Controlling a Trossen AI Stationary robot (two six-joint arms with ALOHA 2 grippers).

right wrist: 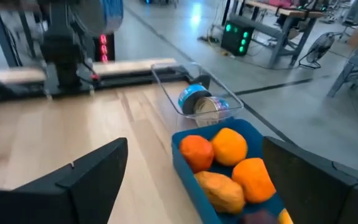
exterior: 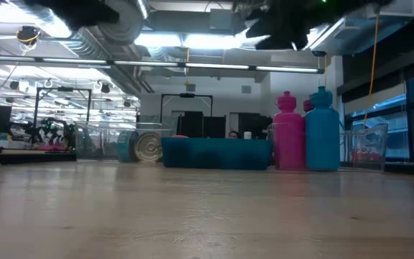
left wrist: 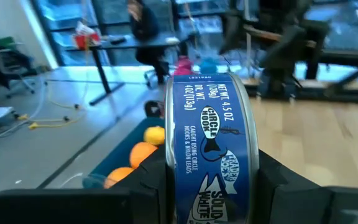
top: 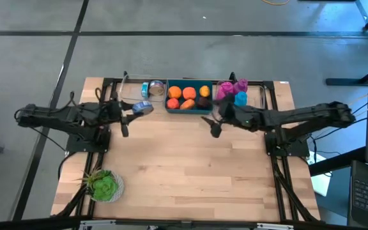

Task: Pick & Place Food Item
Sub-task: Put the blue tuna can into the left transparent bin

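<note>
A flat blue tin point(left wrist: 209, 146) with a printed label stands on edge between the fingers of my left gripper point(top: 137, 110), above the table's far left part. My right gripper point(top: 211, 125) hovers open in front of a teal bin point(top: 187, 105) at the far edge, which holds several orange and dark food pieces point(right wrist: 229, 146). Nothing lies between the right fingers point(right wrist: 95, 171). A second tin point(right wrist: 199, 104) lies on its side in a clear container point(top: 152, 88) left of the bin. My left gripper pinches the blue tin by its two flat faces point(left wrist: 166, 168), one finger on each side. The fingers come about level from the table's left. The tin stands on edge with its labelled rim toward the wrist camera, lifted clear of the table.
A pink bottle point(exterior: 288, 132) and a blue bottle point(exterior: 323, 129) stand right of the bin inside another clear container point(exterior: 369, 146). A green leafy item point(top: 103, 185) sits at the near left corner. The wooden table point(top: 190, 166) lies bare between the arms. A person point(left wrist: 145, 25) shows beyond the table.
</note>
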